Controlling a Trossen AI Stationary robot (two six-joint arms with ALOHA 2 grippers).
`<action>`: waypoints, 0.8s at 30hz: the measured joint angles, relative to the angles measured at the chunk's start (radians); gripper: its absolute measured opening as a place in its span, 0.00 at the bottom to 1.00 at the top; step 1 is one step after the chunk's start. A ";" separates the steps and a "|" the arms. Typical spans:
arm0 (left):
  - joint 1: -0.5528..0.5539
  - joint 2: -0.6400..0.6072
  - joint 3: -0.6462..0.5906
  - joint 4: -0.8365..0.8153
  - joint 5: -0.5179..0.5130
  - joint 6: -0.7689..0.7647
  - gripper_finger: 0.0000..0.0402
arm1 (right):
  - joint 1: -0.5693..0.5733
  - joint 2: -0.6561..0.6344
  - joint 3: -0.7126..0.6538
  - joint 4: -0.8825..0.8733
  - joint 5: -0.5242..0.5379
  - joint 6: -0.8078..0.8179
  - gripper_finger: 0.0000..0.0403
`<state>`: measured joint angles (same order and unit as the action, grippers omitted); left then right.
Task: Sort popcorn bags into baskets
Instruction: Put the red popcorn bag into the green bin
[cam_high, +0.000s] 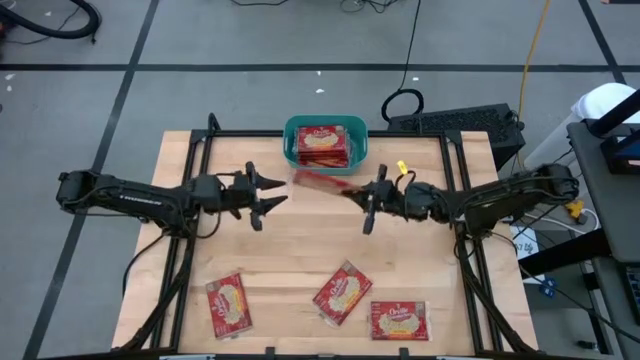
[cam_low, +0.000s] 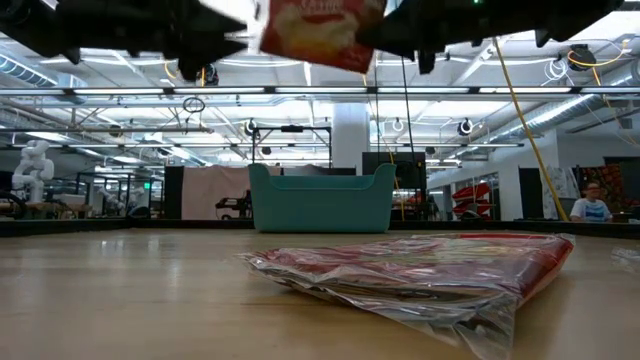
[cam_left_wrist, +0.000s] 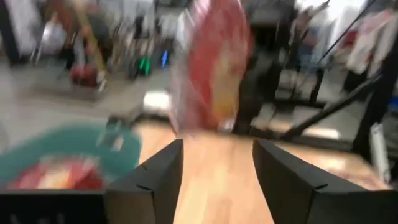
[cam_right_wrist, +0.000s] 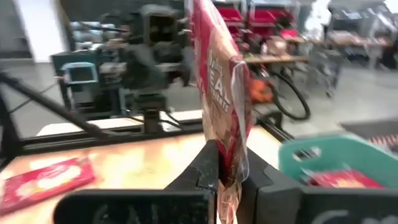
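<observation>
We saw the right gripper (cam_high: 362, 203) pinching a popcorn bag (cam_high: 325, 182) in the air just in front of the teal basket (cam_high: 291, 136), which held more bags. The left gripper (cam_high: 266, 193), fingers spread and empty, hovered beside that basket.

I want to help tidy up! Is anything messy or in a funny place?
Nothing is spilled or torn. Three flat red popcorn packets lie scattered at odd angles on the wooden table, outside the teal plastic basket. The right gripper holds another red packet up in the air.
</observation>
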<state>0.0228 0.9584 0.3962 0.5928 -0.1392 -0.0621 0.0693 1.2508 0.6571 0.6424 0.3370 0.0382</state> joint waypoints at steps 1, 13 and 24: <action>-0.001 -0.004 0.000 -0.044 -0.016 -0.024 0.50 | -0.018 -0.012 0.000 -0.025 -0.001 0.019 0.02; -0.075 0.033 0.000 -0.172 -0.020 -0.124 0.42 | -0.415 -0.042 0.000 -0.111 -0.414 0.203 0.02; -0.151 0.252 -0.001 0.109 -0.019 -0.074 0.39 | -0.677 0.147 0.296 -0.456 -0.708 0.152 0.02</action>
<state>-0.1281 1.2108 0.3954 0.7020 -0.1585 -0.1357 -0.6074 1.3974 0.9534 0.1866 -0.3712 0.1905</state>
